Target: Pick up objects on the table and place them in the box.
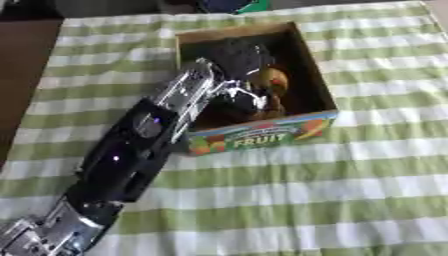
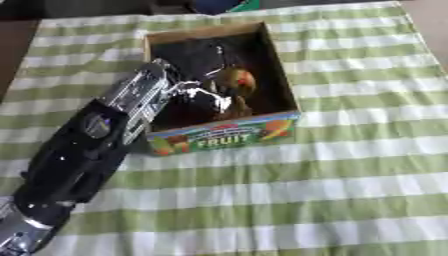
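The left hand (image 1: 241, 95) reaches inside the box (image 1: 308, 60) — whether its fingers hold anything I cannot tell — beside a round fruit (image 1: 269, 80), probably light, smooth, best cupped around its middle.

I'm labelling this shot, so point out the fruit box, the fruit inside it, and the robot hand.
fruit box (image 1: 262, 136): left eye view, on its printed front wall.
fruit (image 2: 236, 80): right eye view, on its rounded yellow-green side.
left robot hand (image 1: 241, 97): left eye view, on the hand inside the box.
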